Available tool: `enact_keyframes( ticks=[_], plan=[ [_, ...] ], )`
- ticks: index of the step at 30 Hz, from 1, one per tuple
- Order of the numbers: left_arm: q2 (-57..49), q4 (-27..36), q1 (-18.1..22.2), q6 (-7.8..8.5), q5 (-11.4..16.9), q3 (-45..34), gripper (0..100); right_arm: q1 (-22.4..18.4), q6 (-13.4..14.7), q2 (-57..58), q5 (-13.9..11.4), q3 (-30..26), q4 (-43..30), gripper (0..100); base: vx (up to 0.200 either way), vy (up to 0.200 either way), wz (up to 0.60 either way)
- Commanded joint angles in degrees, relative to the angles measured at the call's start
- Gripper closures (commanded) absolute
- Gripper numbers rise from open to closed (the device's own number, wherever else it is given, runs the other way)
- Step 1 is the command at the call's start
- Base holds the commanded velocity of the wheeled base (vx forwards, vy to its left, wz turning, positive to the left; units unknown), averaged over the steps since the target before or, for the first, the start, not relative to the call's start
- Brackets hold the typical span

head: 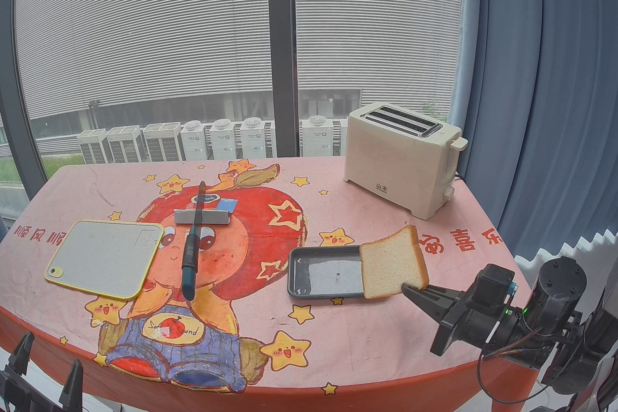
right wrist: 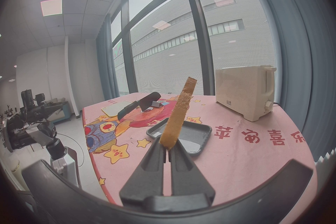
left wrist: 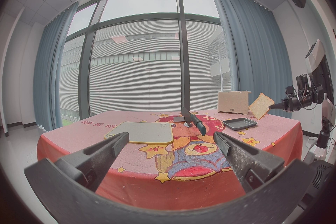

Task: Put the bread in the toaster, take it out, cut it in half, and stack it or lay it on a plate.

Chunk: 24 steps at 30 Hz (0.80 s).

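**Now: right gripper holds the bread slice over the tray**

The right arm sits low at the near right corner of the table (head: 386, 336), its forearm stretched toward the left. The right gripper (head: 407, 288) has its two fingers pressed together on the near right corner of the bread (head: 393, 262). The slice stands tilted, rising up and away from the fingertips. It is in the air, clear of the cloth, over the right end of the dark tray (head: 322, 271). The toaster (head: 399, 159) stands farther back on the right, apart from the bread, with its slots facing up.

The left gripper (left wrist: 171, 137) hangs off the near left edge of the table. Its fingers are spread wide with nothing between them.

On the left half of the table, the knife (head: 191, 239) lies with its blade propped on a small grey rest (head: 201, 216). The cutting board (head: 103, 257) lies just left of the knife.
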<state>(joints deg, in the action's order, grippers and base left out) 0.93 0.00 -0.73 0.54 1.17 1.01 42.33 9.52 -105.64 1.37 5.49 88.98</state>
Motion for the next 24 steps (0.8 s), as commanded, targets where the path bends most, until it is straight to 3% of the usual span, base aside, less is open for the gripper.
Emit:
enact_keyframes(
  ticks=[1, 5, 10, 17, 24],
  plan=[
    [-0.3, 0.0, 0.0, -0.01, 0.1, -1.0, 0, -1.5, 0.0, 0.2, -0.2, 0.0, 0.4, 100, 0.000, 0.000, 0.00],
    [-0.3, 0.0, 0.0, -0.01, 0.0, -0.9, 0, -3.2, 0.0, 0.3, -0.8, 0.1, 0.4, 100, 0.000, 0.000, 0.00],
    [-0.3, 0.0, 0.0, -0.01, 0.0, -0.9, 0, -6.9, -2.1, 0.0, -4.7, 0.2, 0.3, 100, 0.000, 0.000, 0.00],
    [-0.3, 0.0, 0.0, -0.01, 0.1, -0.9, 0, -13.3, -7.1, 2.5, -14.9, -0.2, 0.2, 100, 0.000, 0.000, 0.00],
    [-0.3, 0.0, 0.0, -0.01, 0.1, -0.9, 0, -21.9, -11.5, 1.8, -27.3, -0.1, 0.2, 100, 0.000, 0.000, 0.00]
  ],
)
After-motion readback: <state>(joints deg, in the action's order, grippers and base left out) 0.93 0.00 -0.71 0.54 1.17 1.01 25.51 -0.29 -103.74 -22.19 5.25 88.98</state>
